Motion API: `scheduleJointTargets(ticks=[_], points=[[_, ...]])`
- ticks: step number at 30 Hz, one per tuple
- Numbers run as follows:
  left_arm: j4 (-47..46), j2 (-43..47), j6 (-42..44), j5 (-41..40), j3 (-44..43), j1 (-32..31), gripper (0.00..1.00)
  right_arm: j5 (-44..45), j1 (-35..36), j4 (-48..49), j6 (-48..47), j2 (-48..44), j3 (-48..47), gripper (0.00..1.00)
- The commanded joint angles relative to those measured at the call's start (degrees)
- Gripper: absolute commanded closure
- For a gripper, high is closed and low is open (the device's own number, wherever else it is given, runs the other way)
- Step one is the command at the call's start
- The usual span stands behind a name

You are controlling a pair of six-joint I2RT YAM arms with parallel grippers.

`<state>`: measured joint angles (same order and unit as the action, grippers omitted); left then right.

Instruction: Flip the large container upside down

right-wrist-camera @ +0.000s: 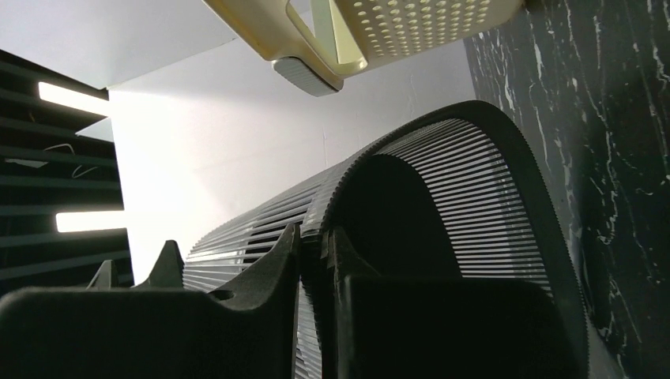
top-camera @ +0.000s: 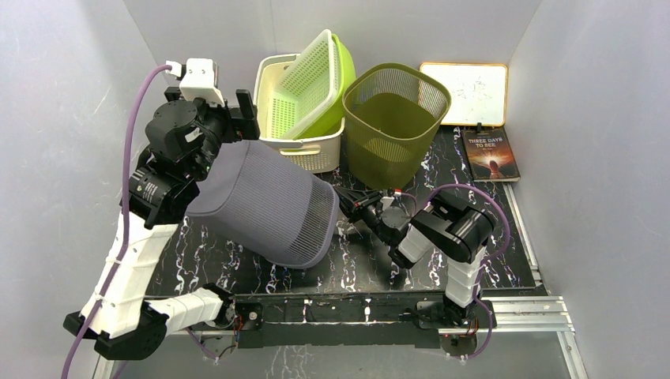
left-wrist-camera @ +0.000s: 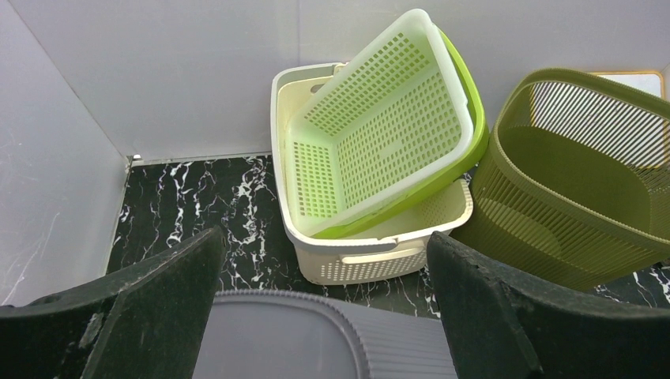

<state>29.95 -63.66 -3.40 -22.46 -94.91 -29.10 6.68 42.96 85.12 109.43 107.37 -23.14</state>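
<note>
Between my right gripper's [right-wrist-camera: 314,237] fingers, the right wrist view shows the rim of the large grey slatted container [right-wrist-camera: 474,181] pinched tight, one pad inside the mouth and one outside.

Out at the left gripper [left-wrist-camera: 325,237], the fingers [left-wrist-camera: 158,300] stand spread wide with the container's closed base below them. They are not holding it.

From overhead, the container [top-camera: 265,205] lies on its side over the left half of the black marbled table [top-camera: 371,264]. Its long axis runs from the base at my left wrist, up and left, to the mouth at my right gripper, down and right. Only my right arm has an end, so I judge the flip turns on swinging the mouth down while the base comes over.

Only the overhead view shows that whole lie, though not whether the lower rim touches the table. Both the overhead view and the left wrist view show how near the cream basket [left-wrist-camera: 371,253], with a perforated basket [left-wrist-camera: 379,126] tilted in it, and the olive bin [left-wrist-camera: 569,189] stand beyond the base.
</note>
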Motion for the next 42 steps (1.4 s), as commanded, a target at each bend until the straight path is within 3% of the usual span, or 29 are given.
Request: scheduleJointTargets(ticks=[1,5,7,18,24,29,34,42], points=[[-1.24,0.52,-0.47,0.75,1.1,-0.26,0.02,-0.82,-0.81,18.97,-5.14,1.34,2.63,0.96],[-1.13,0.5,-0.26,0.58,1.46,-0.26,0.02,-0.81,-1.83,19.0,-6.69,3.43,6.58,0.76],[-1.36,0.63,-0.31,0.65,1.84,-0.26,0.02,-1.43,-2.58,18.9,-8.07,4.0,7.07,0.71],[-2.18,0.72,-0.67,1.51,4.36,-0.24,0.02,-8.68,-6.09,17.22,-14.76,10.38,6.53,0.61],[-2.59,0.42,-0.74,1.96,5.43,-0.31,0.02,-10.36,-7.72,-3.19,-26.6,1.86,5.2,0.6],[-3.52,0.25,-1.07,2.45,6.7,-0.3,0.02,-5.17,-7.77,-35.06,-41.8,-12.08,-2.57,0.59],[-4.49,-0.02,-1.43,3.11,7.9,-0.3,0.02,5.05,-7.6,-60.27,-53.54,-20.36,-10.17,0.56],[-3.87,-1.05,-1.58,4.25,6.91,-0.26,0.02,12.29,-5.3,-78.14,-61.07,-30.9,-11.75,0.56]])
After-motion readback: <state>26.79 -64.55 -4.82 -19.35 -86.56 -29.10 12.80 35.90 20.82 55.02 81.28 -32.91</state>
